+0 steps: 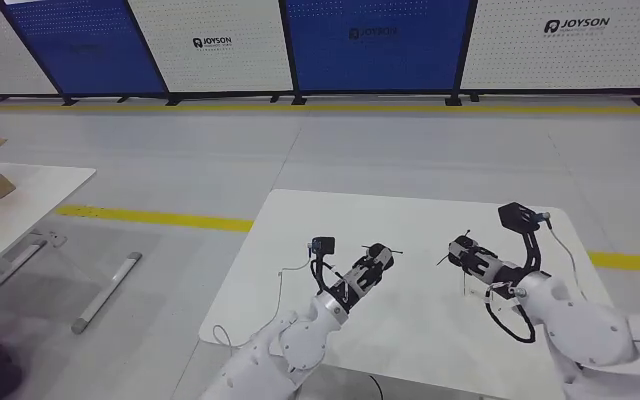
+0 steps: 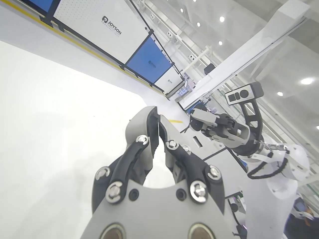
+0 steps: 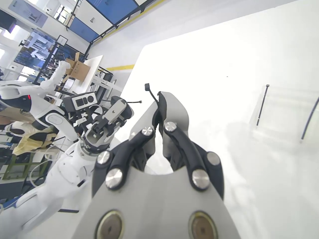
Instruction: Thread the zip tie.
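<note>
Hovering above the white worktop (image 1: 300, 230), both arms point toward each other, well apart. The right hand (image 3: 158, 96) is pinched closed on a black zip tie (image 3: 151, 92), whose head pokes past the fingertips. The left hand (image 2: 158, 119) is closed too, with a second zip tie (image 3: 135, 102) jutting from it. Two spare ties (image 3: 262, 105) lie on the worktop. Blue and white panels (image 1: 380, 40) stand behind a yellow floor line (image 1: 150, 216).

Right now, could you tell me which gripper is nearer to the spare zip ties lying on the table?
Right. The right gripper hangs close by the spare zip ties; the left gripper is clearly farther off, over the middle of the table.
</note>
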Available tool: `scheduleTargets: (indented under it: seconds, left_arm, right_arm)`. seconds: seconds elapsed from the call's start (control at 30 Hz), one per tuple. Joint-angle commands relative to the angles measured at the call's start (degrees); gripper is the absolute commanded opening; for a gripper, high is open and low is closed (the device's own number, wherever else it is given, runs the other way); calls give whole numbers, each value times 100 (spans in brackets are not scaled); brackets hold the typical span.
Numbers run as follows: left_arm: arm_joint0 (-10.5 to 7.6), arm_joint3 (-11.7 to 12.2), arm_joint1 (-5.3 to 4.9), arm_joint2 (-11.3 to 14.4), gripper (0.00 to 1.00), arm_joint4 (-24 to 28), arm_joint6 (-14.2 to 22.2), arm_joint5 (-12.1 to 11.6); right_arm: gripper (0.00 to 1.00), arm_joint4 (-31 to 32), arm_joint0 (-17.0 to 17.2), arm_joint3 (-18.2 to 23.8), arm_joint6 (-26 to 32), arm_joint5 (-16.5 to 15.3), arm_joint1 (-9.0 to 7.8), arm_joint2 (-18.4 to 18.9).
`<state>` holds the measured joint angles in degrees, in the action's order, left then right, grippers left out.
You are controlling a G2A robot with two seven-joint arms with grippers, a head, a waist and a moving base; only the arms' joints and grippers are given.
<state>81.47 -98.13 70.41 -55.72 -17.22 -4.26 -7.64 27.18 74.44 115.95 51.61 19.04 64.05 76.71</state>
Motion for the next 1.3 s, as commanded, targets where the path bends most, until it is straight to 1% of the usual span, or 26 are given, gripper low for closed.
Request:
scheduleTargets:
  seconds: [0.0,1.13,1.17,1.27]
  left_arm:
    - [0,0,0,0,0,0,0,0]
    - [0,0,0,0,0,0,0,0]
    - [0,0,0,0,0,0,0,0]
    - [0,0,0,0,0,0,0,0]
  right_arm:
    - [0,0,0,0,0,0,0,0]
    - [0,0,0,0,0,0,0,0]
    - [0,-16,8,-1,-34,-8,1,6]
    - [0,-238,48,115,-381,-188,11,129]
